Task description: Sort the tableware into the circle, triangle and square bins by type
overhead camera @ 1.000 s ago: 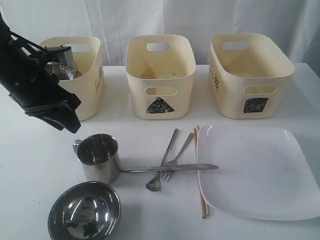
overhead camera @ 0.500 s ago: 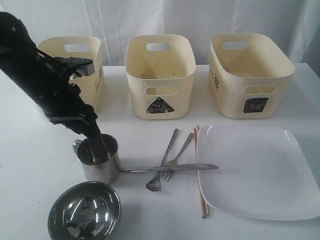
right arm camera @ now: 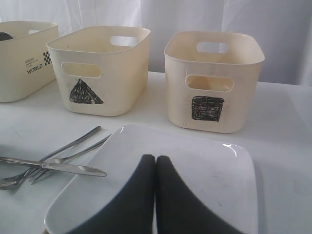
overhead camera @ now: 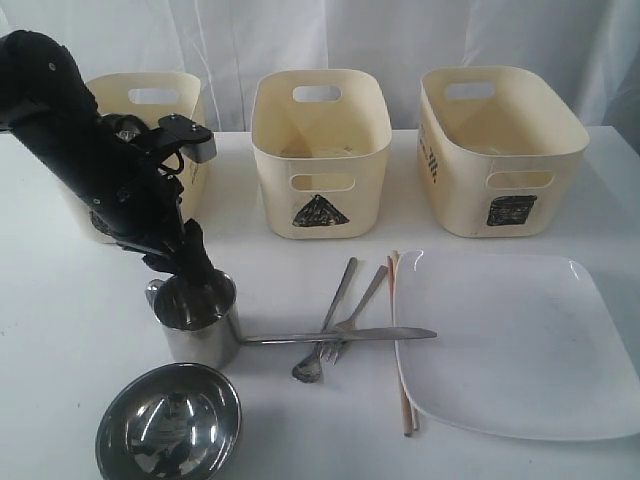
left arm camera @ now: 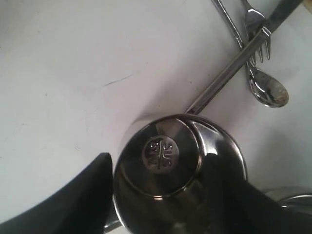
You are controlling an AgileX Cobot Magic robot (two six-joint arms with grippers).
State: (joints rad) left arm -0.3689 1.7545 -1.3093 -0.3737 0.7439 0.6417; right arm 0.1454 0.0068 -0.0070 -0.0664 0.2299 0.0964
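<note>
A steel mug (overhead camera: 200, 320) stands upright on the table, and my left gripper (overhead camera: 187, 268) is lowered over its rim. Seen from the left wrist, the mug (left arm camera: 161, 156) fills the gap of the open left gripper (left arm camera: 173, 178); one finger (left arm camera: 90, 195) is outside its wall. The mug rests on the table, not lifted. Beside it lie a knife (overhead camera: 340, 337), fork (overhead camera: 360, 305), spoon (overhead camera: 322, 345) and chopsticks (overhead camera: 399, 340). My right gripper (right arm camera: 156, 161) is shut, empty, in front of the white square plate (right arm camera: 204, 170).
Three cream bins line the back: a left bin (overhead camera: 190, 140) half hidden by my arm, the triangle bin (overhead camera: 320, 150) and the square bin (overhead camera: 500, 150). A steel bowl (overhead camera: 168, 420) sits near the front edge. The plate (overhead camera: 510, 340) fills the right front.
My left arm moved slightly from in front of the left bin down to the mug on the table. Its jaws now stand wider, around the mug's rim. The right gripper has not moved.
</note>
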